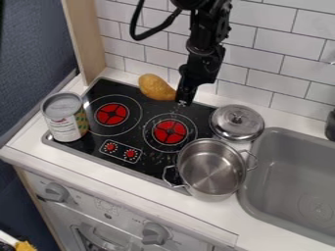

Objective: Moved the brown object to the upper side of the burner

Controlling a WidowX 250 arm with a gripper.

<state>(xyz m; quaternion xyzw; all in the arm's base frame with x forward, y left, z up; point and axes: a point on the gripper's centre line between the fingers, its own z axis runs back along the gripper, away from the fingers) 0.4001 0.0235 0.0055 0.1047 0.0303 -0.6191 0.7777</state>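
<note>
Front panel of the toy oven (105,213): lowest part of the camera view, fitted with two grey knobs (155,233). Markings are printed between them, too small to read. A yellow object (25,246), cut off by the frame, shows at the lower left corner.

Labels: the can (64,118) stands upright on the left edge of the cooktop (157,166). Its label carries print that I cannot make out. The control panel (121,151) has two red dials inside a white outline.

Task item: the brown object (155,87) lies at the rear edge of the cooktop, above and between the left burner (112,113) and the right burner (170,132). Its narrow end points toward my gripper (184,102); I cannot tell whether they touch.

Gripper state: I hang above the rear of the cooktop, behind the right burner. Whether I am open or closed, I cannot tell.

Obstacles: the lid (237,123) sits to my right, knob up. The open metal pot (210,167) stands in front of it, overlapping the cooktop's right side. The tiled wall (262,44) bounds the rear; the sink (281,152) lies farther right.
</note>
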